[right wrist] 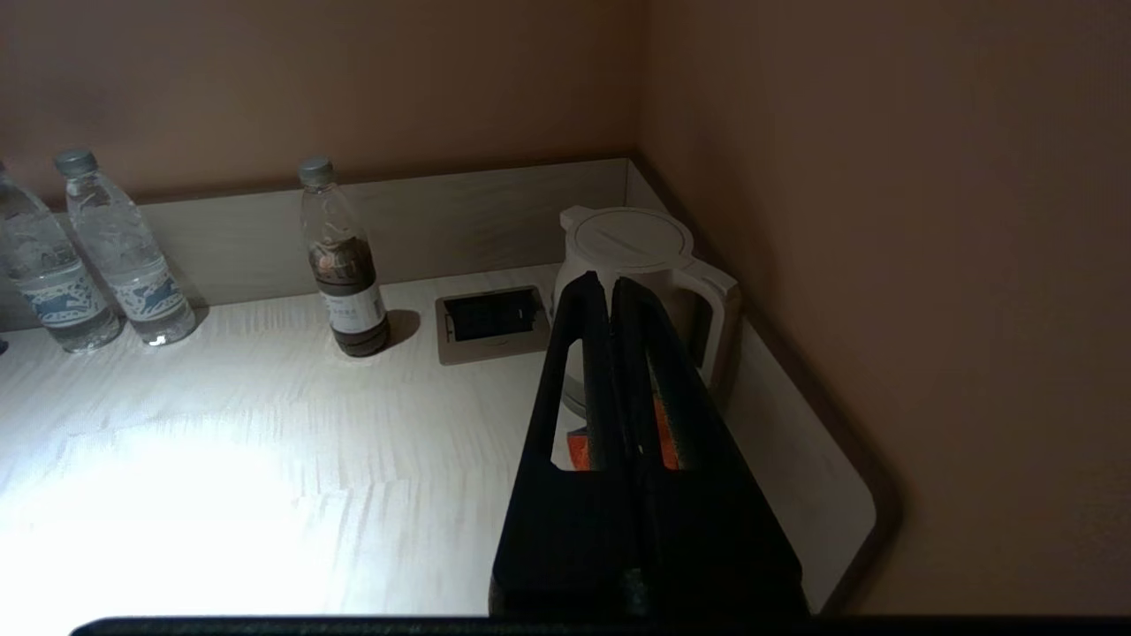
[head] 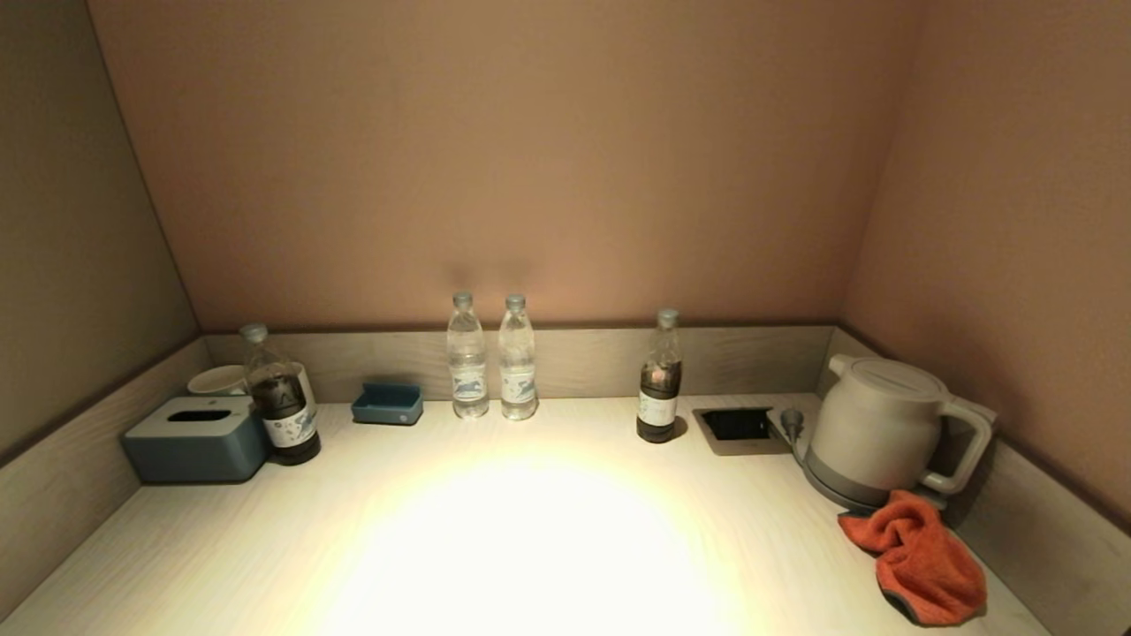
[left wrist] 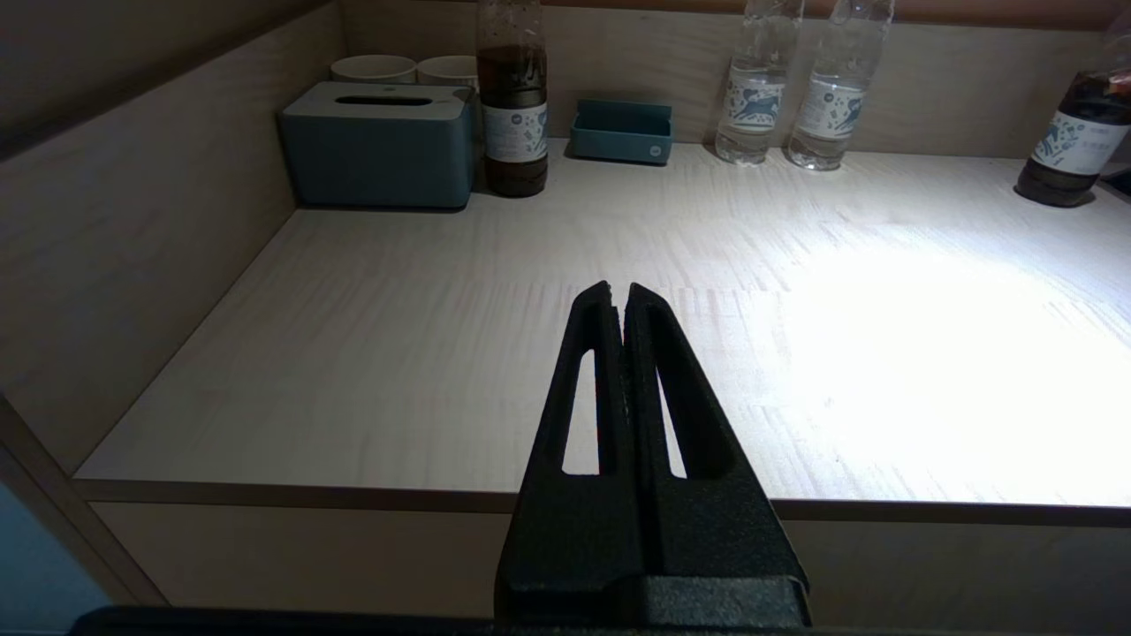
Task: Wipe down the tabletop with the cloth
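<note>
Starting cold: neither arm shows in the head view, nothing held yet.

Left to right: tissue box (head: 194, 439) with cups (head: 216, 379) behind it, dark bottle (head: 281, 402) touching the box, blue tray (head: 387, 403), two water bottles (head: 491, 358), second dark bottle (head: 659, 380), socket panel (head: 738, 427), kettle (head: 884, 430) in the right corner. Cloth (head: 919, 556) lies bunched just in front of the kettle base, near the table's (head: 530, 548) right edge.

Left gripper (left wrist: 617, 291) hangs off the front edge, fingers pressed together, empty. Right gripper (right wrist: 603, 283) sits above the cloth side, also closed and empty.

Risks, as I read it:
- Right must open before descending, else it just shoves the cloth.
- Grasp so close to the kettle could bump it or its cord.
- Wide wipe strokes could topple the bottles.
</note>
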Controlling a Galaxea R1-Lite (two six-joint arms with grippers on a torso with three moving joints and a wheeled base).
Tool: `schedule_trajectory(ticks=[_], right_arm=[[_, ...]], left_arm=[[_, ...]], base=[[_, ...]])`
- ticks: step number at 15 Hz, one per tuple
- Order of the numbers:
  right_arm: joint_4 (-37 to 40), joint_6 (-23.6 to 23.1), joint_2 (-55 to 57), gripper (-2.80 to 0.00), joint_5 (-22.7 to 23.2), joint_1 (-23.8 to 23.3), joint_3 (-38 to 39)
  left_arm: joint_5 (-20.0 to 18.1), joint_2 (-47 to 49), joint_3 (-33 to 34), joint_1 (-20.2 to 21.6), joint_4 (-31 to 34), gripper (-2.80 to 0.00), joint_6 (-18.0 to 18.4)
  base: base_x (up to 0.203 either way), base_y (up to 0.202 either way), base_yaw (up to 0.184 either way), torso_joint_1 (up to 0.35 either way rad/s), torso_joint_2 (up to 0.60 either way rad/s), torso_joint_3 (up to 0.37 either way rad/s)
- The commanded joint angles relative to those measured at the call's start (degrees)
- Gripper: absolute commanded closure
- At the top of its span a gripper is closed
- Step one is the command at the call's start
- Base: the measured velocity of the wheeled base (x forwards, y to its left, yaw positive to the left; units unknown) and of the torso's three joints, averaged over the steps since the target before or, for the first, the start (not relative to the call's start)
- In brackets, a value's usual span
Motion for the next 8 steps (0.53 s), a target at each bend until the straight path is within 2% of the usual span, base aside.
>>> schedule_trajectory(ticks=[1,8], right_arm=[[1.1,-0.1,-4.8,0.00,-1.0,0.0,1.4],[8.4,0.2,-23.6,0.00,0.2,0.6,6.2]], left_arm=[[0.0,0.0,0.0,0.0,0.0,0.00,0.0],[0.0,0.0,0.0,0.0,0.0,0.00,0.0]], base=[[0.000,0.000,0.000,0.000,0.00,0.000],[0.000,0.000,0.000,0.000,0.00,0.000]])
